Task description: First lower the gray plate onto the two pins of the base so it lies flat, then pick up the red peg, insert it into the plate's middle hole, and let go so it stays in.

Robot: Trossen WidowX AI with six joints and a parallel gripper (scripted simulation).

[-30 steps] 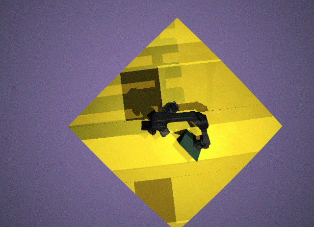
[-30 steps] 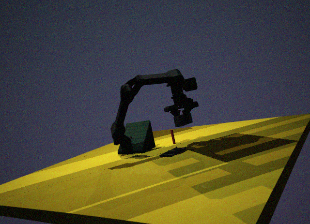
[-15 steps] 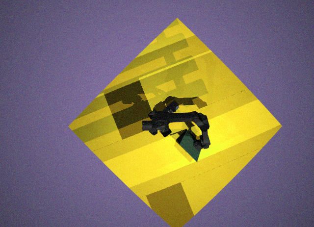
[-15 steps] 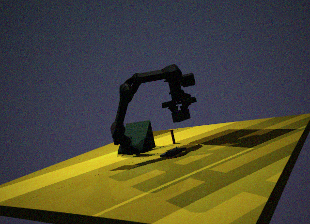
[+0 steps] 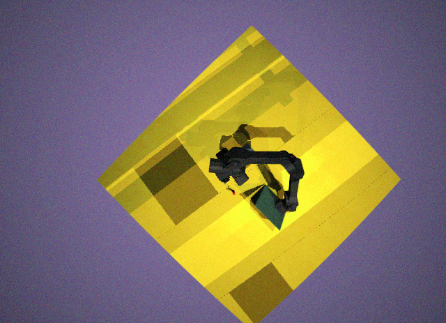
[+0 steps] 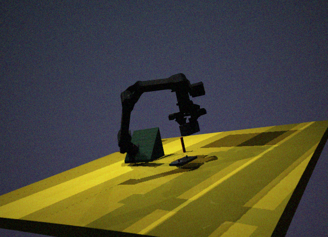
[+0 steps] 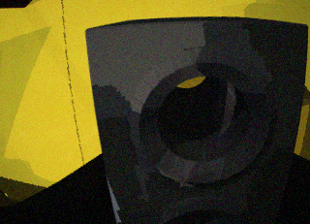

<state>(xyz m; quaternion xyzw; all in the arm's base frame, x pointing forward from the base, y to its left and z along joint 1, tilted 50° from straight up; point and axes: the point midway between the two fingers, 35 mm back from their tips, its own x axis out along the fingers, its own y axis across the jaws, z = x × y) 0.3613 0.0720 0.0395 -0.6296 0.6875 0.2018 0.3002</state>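
Note:
My gripper (image 5: pixel 232 175) (image 6: pixel 187 121) is shut on the gray plate (image 6: pixel 189 128) (image 7: pixel 145 49). The plate hangs in the air above the base, slightly tilted in the exterior view; its large round hole shows in the wrist view. The flat base (image 6: pixel 191 158) lies on the table below with two short pins standing up, and nothing sits on them. In the top view the arm hides most of the base. The red peg (image 5: pixel 233 192) (image 6: pixel 182 144) stands upright behind the base in the exterior view, apart from the gripper. A dark bar end at the wrist view's top left may be the peg.
A dark green wedge-shaped block (image 5: pixel 270 208) (image 6: pixel 145 144) stands beside the arm's foot, to the left of the base and peg in the exterior view. Dark shadow patches cross the yellow table (image 5: pixel 223 254) (image 6: pixel 87 178).

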